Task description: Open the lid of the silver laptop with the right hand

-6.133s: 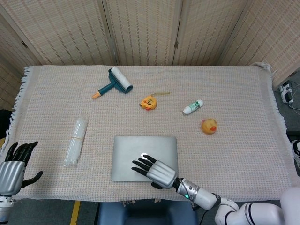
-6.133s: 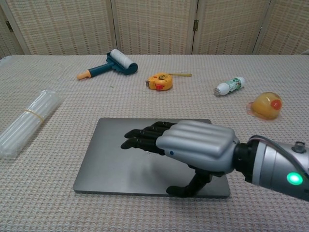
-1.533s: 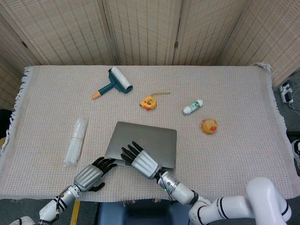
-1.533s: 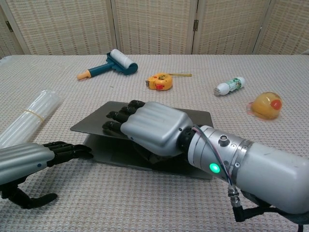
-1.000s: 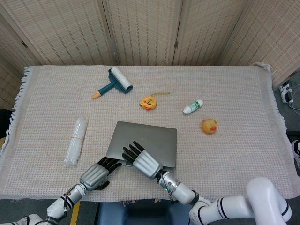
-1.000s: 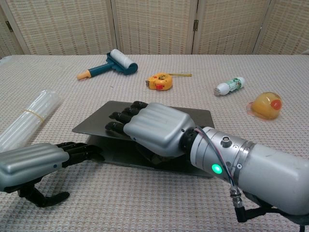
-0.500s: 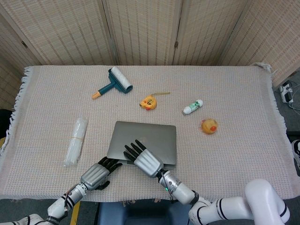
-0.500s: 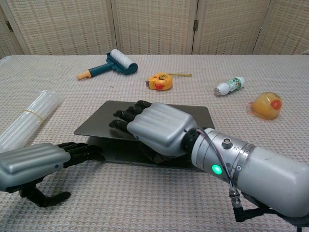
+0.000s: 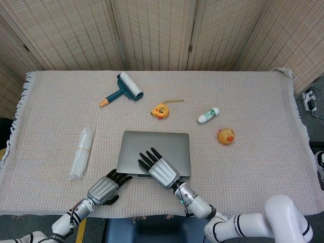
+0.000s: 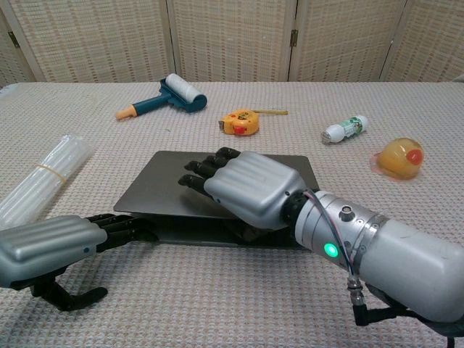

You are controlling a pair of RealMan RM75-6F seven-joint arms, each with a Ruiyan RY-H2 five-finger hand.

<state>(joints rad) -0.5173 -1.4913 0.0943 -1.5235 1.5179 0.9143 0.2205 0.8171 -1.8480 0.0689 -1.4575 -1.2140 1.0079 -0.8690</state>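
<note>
We see the laptop (image 10: 210, 190) at the worktop's near edge, its lid raised a crack. The right hand (image 10: 250, 190) grips the front lip, fingers (image 10: 199, 170) spread on top; next, we judge, comes a steady upward swing. The left hand (image 10: 51, 250), empty and half-curled, now touches the laptop's near left corner, and the laptop has squared up.
</note>
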